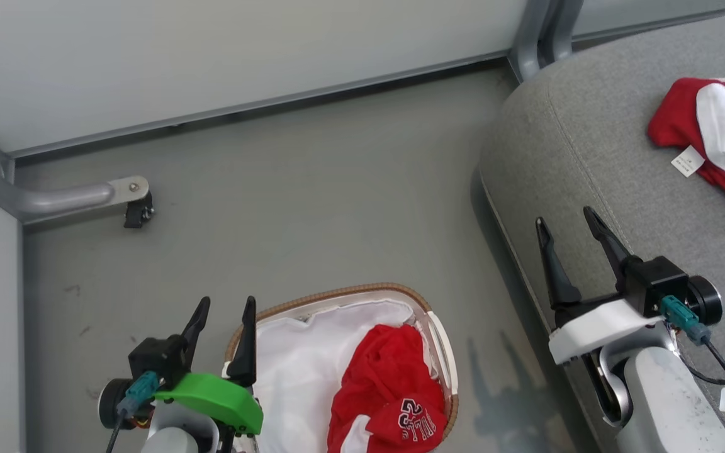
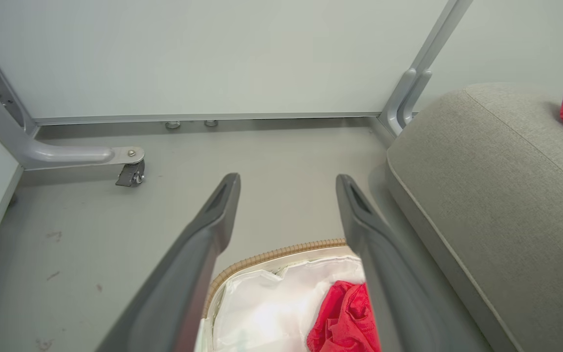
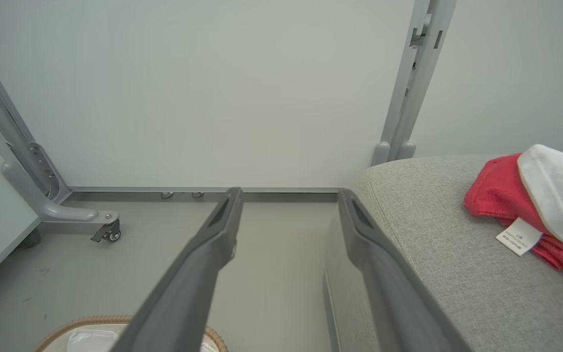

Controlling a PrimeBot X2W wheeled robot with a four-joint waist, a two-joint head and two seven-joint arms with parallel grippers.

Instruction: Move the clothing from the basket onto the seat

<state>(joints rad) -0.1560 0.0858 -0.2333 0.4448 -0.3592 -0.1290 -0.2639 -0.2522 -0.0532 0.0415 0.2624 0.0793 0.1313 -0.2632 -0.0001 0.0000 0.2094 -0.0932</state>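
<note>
While one red garment (image 1: 715, 135) with white panels and a tag is already lying on the grey seat cushion (image 1: 589, 163), over toward its right side, I'd call this job roughly half done. The other piece, the red jersey (image 1: 387, 390) with the BULLS 23 lettering, is sitting crumpled in the laundry basket (image 1: 337, 294) down on the floor (image 1: 306, 189). It's bunched against the right-hand wall on top of the white cloth liner (image 1: 299, 371). Can't tell if anything else is buried under it, since the head view cuts the basket's near end off.

Both arms are empty-handed. Left gripper (image 1: 226, 308) hangs near the basket's left rim, fingers spread wide with nothing between them. Right gripper (image 1: 565, 220) hangs by the seat's edge nearest the basket, well apart from the garment lying up there. It's also spread wide and holding nothing.

What's left, as I read it: reach down into the basket, pinch the jersey, lift it clear of the rim without dragging the liner along, and carry it across to the cushion. Left arm looks closest, though the jersey sits on the far side of the basket from it. Liner snagging is what I'd watch.
</note>
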